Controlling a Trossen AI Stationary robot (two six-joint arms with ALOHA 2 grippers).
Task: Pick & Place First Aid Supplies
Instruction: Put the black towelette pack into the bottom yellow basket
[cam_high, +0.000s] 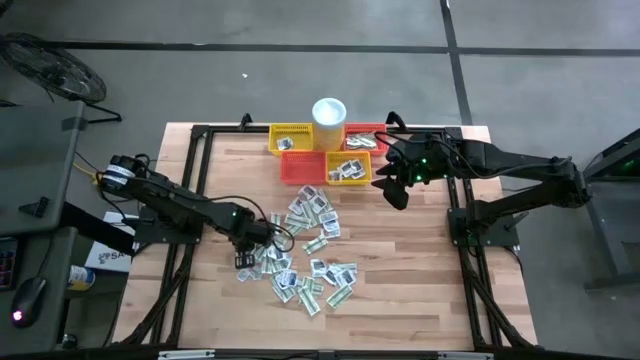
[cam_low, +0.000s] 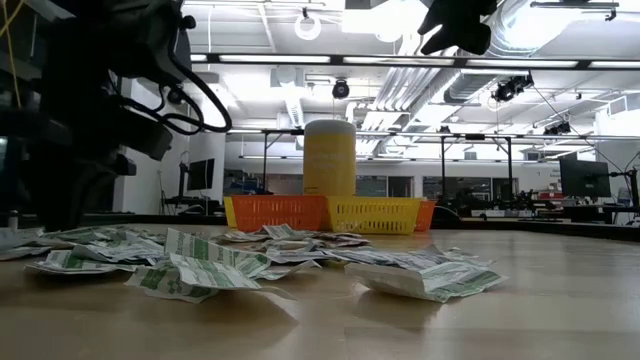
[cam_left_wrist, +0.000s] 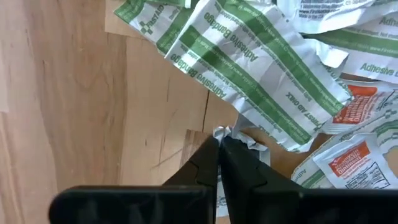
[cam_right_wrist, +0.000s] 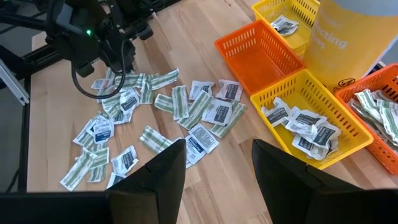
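The first aid supplies (cam_high: 305, 250) lie as a loose pile of small flat packets in the middle of the wooden table. My left gripper (cam_high: 245, 258) points straight down at the pile's left edge and is shut on a small crumpled white packet. My right gripper (cam_right_wrist: 217, 168) hangs open and holds nothing, raised above the table near the baskets (cam_high: 395, 185). Other packets, some with orange print (cam_left_wrist: 351, 158), lie flat on the wood beside the held one. My left gripper (cam_left_wrist: 219, 142) pinches the small crumpled white packet between its two fingertips. The fingers come from above, pointing down. The rest of the packet lies on the table.
At the far side stand a yellow basket (cam_high: 290, 138), an orange basket (cam_high: 302, 168), a second yellow basket (cam_high: 348, 168) with several packets, and a red-orange one (cam_high: 365, 133). A yellow tub with a white lid (cam_high: 329, 112) stands among them. Bare wood (cam_high: 400, 300) lies near and right of the pile.
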